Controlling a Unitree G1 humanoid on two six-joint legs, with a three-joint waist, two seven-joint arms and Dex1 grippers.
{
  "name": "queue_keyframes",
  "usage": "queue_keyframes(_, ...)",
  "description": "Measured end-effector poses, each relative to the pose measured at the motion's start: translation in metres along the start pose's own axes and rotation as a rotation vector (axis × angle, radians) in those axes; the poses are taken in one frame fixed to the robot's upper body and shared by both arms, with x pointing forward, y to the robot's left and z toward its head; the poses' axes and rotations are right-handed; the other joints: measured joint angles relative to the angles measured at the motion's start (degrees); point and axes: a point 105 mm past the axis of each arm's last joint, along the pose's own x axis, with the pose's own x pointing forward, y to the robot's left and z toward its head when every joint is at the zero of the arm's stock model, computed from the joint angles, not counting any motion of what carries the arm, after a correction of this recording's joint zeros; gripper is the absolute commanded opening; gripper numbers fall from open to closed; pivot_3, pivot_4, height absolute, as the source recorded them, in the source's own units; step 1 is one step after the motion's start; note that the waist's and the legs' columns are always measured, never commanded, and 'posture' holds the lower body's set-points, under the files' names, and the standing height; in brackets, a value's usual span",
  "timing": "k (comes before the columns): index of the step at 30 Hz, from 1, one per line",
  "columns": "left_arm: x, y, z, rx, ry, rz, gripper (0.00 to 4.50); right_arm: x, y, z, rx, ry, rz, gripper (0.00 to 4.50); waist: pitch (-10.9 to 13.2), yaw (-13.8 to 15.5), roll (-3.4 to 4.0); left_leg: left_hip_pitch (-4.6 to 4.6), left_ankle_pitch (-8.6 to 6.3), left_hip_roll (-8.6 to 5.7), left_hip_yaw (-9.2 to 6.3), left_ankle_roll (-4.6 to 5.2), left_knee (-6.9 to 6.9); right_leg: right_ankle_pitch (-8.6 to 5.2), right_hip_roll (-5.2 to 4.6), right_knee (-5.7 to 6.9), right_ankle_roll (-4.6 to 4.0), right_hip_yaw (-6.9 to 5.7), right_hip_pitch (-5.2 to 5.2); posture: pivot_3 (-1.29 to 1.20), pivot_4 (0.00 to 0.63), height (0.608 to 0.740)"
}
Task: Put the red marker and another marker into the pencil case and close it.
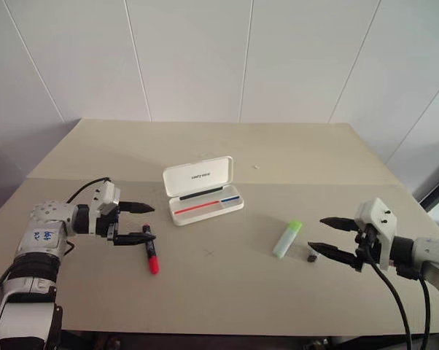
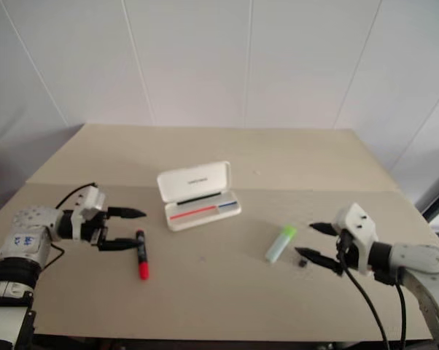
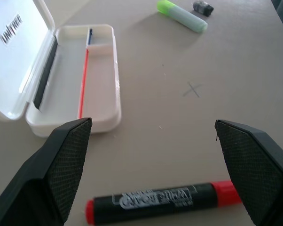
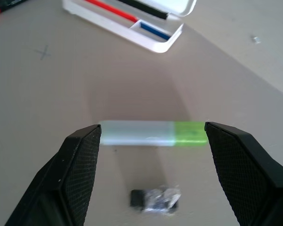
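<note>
Markers lie on the table (image 1: 205,292) either side of the open case (image 1: 202,191): the red marker (image 1: 150,249) just beside the left gripper (image 1: 140,222), the green highlighter (image 1: 287,238) near the right gripper (image 1: 325,235). Both grippers are spread wide, holding nothing. The left wrist view shows lettering inside the lid. The right wrist view shows a small dark crumpled scrap (image 4: 154,199) beside the highlighter.

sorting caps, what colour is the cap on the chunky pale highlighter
Bright lime green cap on the chunky pale mint-green highlighter, clearest in the right wrist view.
</note>
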Motion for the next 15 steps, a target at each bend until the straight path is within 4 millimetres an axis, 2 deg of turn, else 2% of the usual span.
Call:
queue_keyframes(4,0.004,0.001,0.002,-0.011,-0.020,-0.005,4.45,0.001,0.000,0.000,-0.005,0.001,-0.005,4.50,0.00,0.05,0.00,0.00,0.00,0.00,0.00,0.00,0.06,0.00,0.00,0.05,0.00,0.00,0.00,0.00,0.150,0.740)
queue_keyframes(10,0.019,-0.002,0.003,-0.065,-0.060,-0.038,4.45,0.008,-0.004,0.012,-0.028,-0.045,-0.013,4.50,0.00,0.04,0.00,0.00,0.00,0.00,0.00,0.00,0.24,0.01,0.02,0.25,0.01,0.02,0.00,0.00,0.150,0.740)
queue_keyframes(15,0.036,0.000,0.011,-0.052,-0.073,-0.029,4.45,0.017,0.003,0.009,-0.002,-0.063,0.006,4.50,0.00,0.34,0.00,-0.01,0.00,0.00,0.00,0.00,0.34,0.01,0.02,0.34,0.02,0.03,0.00,0.00,0.150,0.740)
